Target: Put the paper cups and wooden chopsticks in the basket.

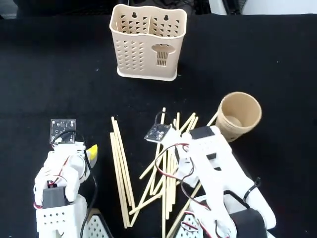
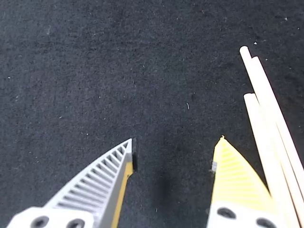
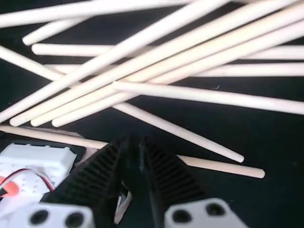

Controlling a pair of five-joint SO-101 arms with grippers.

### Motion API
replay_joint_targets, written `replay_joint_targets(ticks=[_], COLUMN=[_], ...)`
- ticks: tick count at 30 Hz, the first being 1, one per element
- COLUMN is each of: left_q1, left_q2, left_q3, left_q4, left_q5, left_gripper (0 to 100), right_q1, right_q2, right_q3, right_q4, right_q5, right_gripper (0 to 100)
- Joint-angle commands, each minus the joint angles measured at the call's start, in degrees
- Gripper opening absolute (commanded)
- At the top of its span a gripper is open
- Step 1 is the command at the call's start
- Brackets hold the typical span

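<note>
Black cloth covers the surface [image 1: 49,74] from end to end. I report the right fingers [image 3: 166,173] drawn almost together, a thin slit between the tips and nothing held in it. They hang low over the scattered wooden chopsticks [image 3: 190,52]. One stick passes just under the tips; the bulk of the heap lies just beyond them. The finding that matters: most of these sticks run with their long axes parallel to the line from one fingertip to the other, so in my judgement the wrist must turn, and the fingers must part, before a clean pinch across a stick is possible.

I find the left fingers [image 2: 232,178] spread wide and empty above bare cloth. A separate bundle of chopsticks [image 2: 268,123] lies just beside the yellow finger, outside the gap, its axis running roughly the way the fingers point.

Farther out, the paper cup [image 1: 239,115] stands upright near the right arm, at the heap's edge. The basket [image 1: 147,42] stands upright at the far side, well apart from both arms, and both of its compartments look empty.
</note>
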Motion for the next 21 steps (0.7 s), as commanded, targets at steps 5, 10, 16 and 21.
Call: replay_joint_targets(ticks=[5,10,16,21], left_q1=[0.84,0.84,0.84,0.84], left_q2=[-0.44,-0.44,-0.44,-0.44], left_q3=[0.92,0.92,0.92,0.92], left_q4=[0.00,0.00,0.09,0.09], left_q5=[0.00,0.00,0.00,0.00], left_gripper=[28,28,28,28], right_q1=[10.46,16.18,16.62,16.70], right_q2=[-9.80,-13.58,-9.89,-4.79], right_q3=[-0.48,2.59,2.24,1.98], right_q4=[1.67,2.11,1.49,-0.88], right_q5=[-1.05,-1.05,-1.41,-1.41], right_gripper=[11.3,11.6,17.8,17.3])
